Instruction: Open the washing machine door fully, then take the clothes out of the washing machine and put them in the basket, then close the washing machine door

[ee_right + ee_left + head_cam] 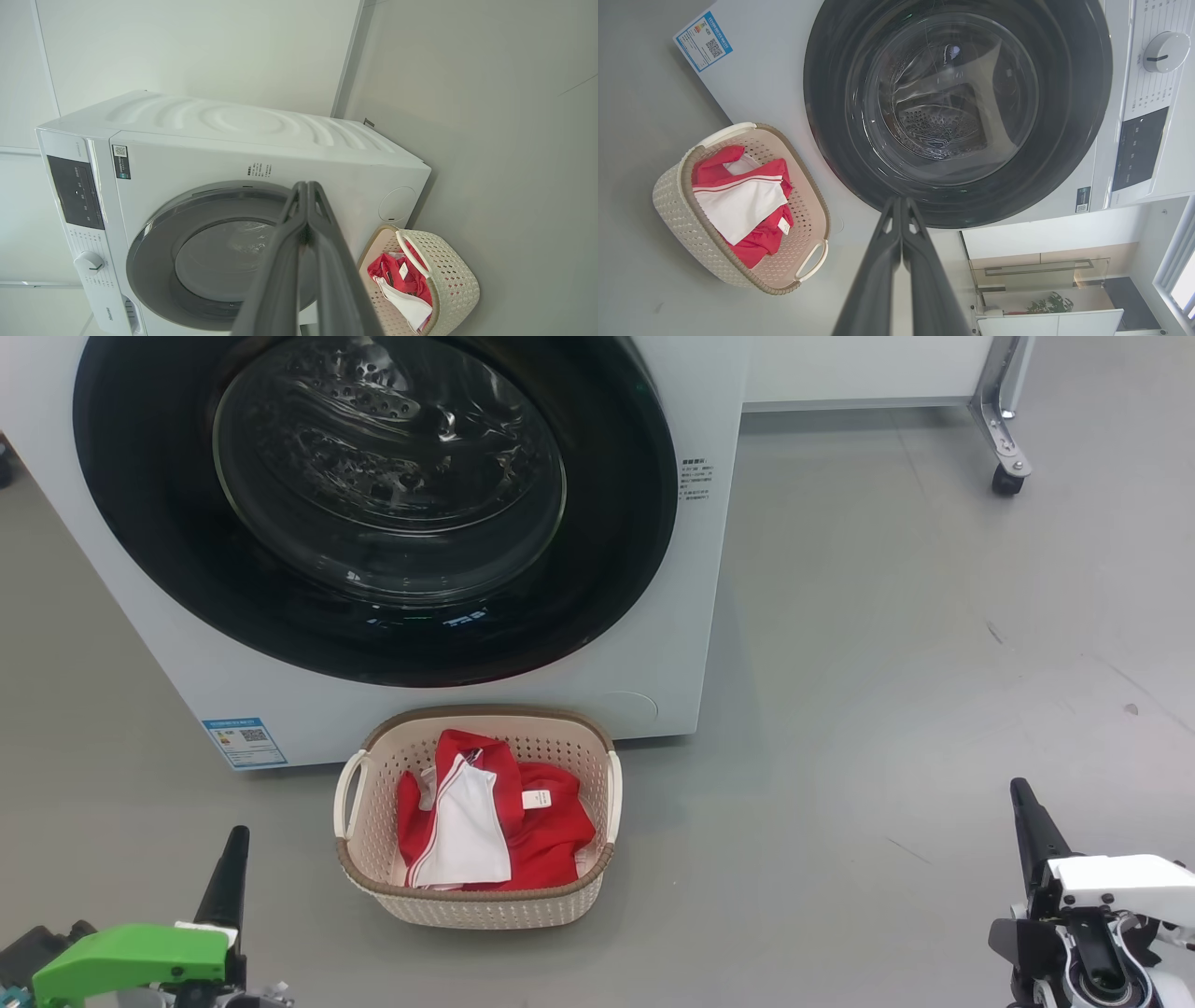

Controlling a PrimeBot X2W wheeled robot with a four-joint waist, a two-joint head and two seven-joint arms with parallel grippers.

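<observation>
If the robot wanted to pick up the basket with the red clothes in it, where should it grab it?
Probably one of the cream loop handles on the sides of the basket. Each loop stands off the wall, leaving a gap a finger could slip through. Come from above and outside: the basket sits upright, and the red clothes fill the middle.
</observation>
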